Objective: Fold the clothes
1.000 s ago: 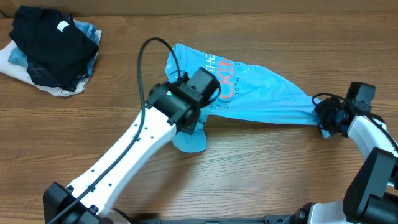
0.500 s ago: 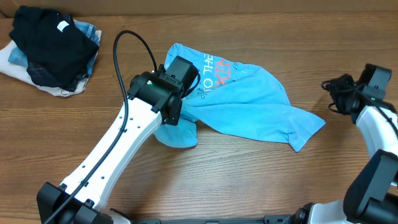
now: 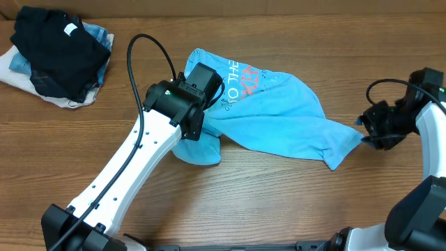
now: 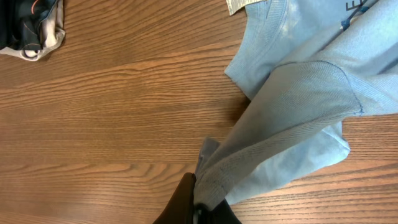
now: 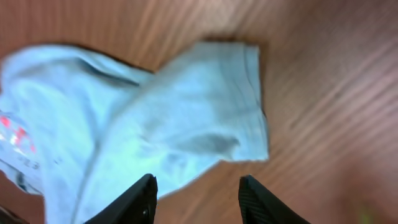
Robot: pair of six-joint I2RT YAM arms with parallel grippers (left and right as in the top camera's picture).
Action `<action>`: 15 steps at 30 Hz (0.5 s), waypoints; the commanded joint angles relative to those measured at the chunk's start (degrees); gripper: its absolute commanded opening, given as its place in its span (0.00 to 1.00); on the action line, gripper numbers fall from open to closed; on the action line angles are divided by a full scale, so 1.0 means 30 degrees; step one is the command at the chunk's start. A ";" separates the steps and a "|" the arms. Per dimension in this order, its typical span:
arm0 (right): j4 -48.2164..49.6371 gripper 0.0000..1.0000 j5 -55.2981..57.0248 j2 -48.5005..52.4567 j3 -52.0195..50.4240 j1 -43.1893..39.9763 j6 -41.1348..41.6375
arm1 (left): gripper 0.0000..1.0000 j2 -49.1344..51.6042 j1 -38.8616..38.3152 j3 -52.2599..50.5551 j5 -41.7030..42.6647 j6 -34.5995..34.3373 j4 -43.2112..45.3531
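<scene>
The light sky-blue shirt point(image 3: 279, 122) with white and pink lettering lies crumpled across the middle of the wooden table. My left gripper point(image 3: 197, 125) is shut on a fold of it at its left edge; the left wrist view shows the cloth point(image 4: 292, 106) pinched between the fingers point(image 4: 202, 208), with the neck label at the top. My right gripper point(image 3: 373, 129) is open and empty, hovering just right of the shirt's right sleeve point(image 3: 343, 146). In the right wrist view the sleeve point(image 5: 205, 112) lies flat ahead of the open fingers point(image 5: 198, 193).
A pile with a black garment with a white tag point(image 3: 59, 52) on denim and white fabrics sits at the back left corner. Its edge shows in the left wrist view point(image 4: 31, 31). The left arm's black cable point(image 3: 143, 56) loops above the table.
One second ago my right gripper held the shirt's right end stretched out; it let go, the cloth dropped, and the gripper pulled away, then came back toward the sleeve. The left gripper shifted left with its fold.
</scene>
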 commanded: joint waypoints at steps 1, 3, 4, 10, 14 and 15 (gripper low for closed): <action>-0.0284 0.48 0.0670 -0.0299 -0.1027 -0.0036 -0.1166 | 0.04 0.0015 0.0117 0.0262 -0.0291 -0.0474 0.0131; 0.0044 0.50 0.1071 -0.0299 -0.2040 -0.0036 -0.1180 | 0.04 0.0015 0.0117 0.0262 -0.0051 -0.0474 0.0284; 0.0561 0.51 0.1020 -0.0299 -0.2703 -0.0036 -0.1443 | 0.04 0.0015 0.0117 0.0262 0.0131 -0.0474 0.0372; 0.4357 0.67 -0.0044 -0.0291 -0.6025 -0.0036 -0.1880 | 0.04 0.0015 0.0117 0.0262 0.0284 -0.0474 0.0474; 0.6543 0.71 -0.0772 -0.0277 -0.7584 -0.0036 -0.1872 | 0.04 0.0015 0.0117 0.0262 0.0277 -0.0466 0.0415; 0.6870 0.72 -0.0765 -0.0262 -0.7781 -0.0036 -0.1880 | 0.04 0.0015 0.0117 0.0262 0.0277 -0.0466 0.0415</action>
